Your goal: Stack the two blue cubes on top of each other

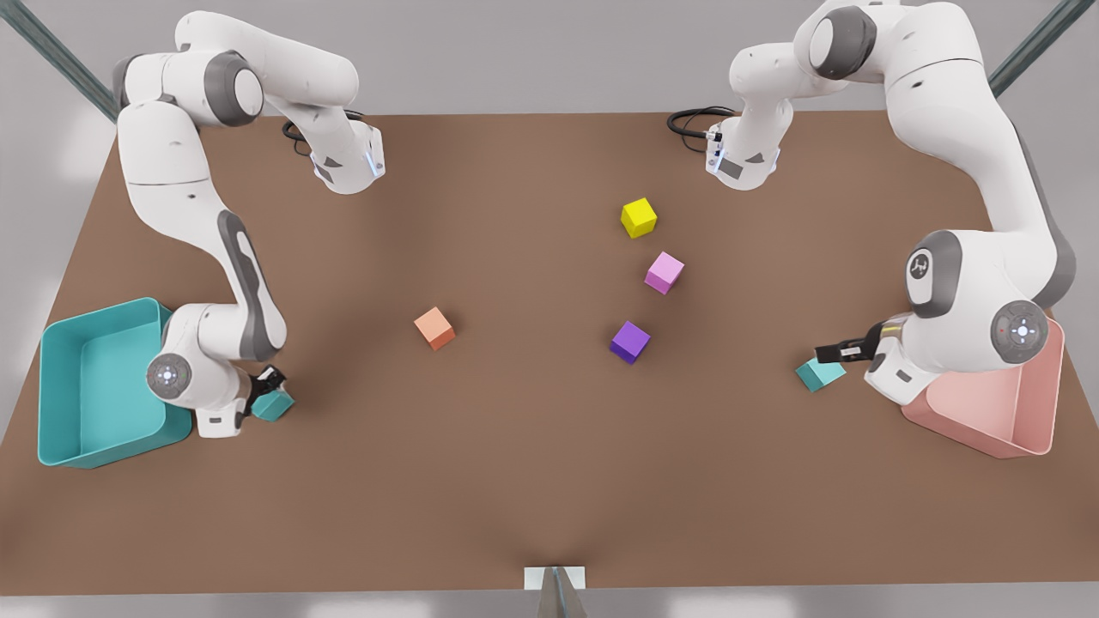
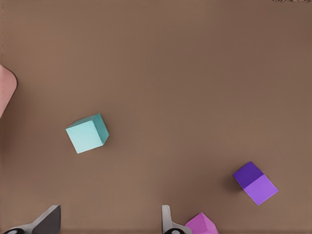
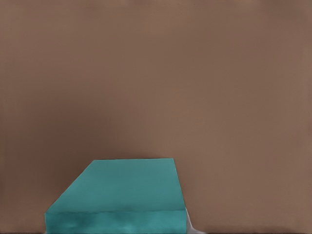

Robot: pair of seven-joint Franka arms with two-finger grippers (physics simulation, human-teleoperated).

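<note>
**A:** Position of the right gripper (image 1: 268,384)?

**B:** Found at the front view's left, just beside the teal bin (image 1: 60,343). Found clamped on the held teal cube (image 1: 275,405). Checked against the right wrist view: noted one pale finger edge touching that cube's side. Could not tell whether lifted off the brown table (image 1: 532,481) or resting on it.

**A:** And the left gripper (image 1: 840,350)?

**B:** Found at the front view's right, near the pink bin (image 1: 1030,429), with fingers spread wide and gripping nothing. Recorded the free teal cube (image 1: 820,374) lying on the table just beside the fingertips, not between them.

**A:** Other items?

**B:** Logged a purple cube (image 1: 630,342), a pink cube (image 1: 664,272) and a yellow cube (image 1: 639,217) at mid-table, well apart from both teal cubes. Logged an orange cube (image 1: 434,328) alone, toward the front view's left of those three.
</note>
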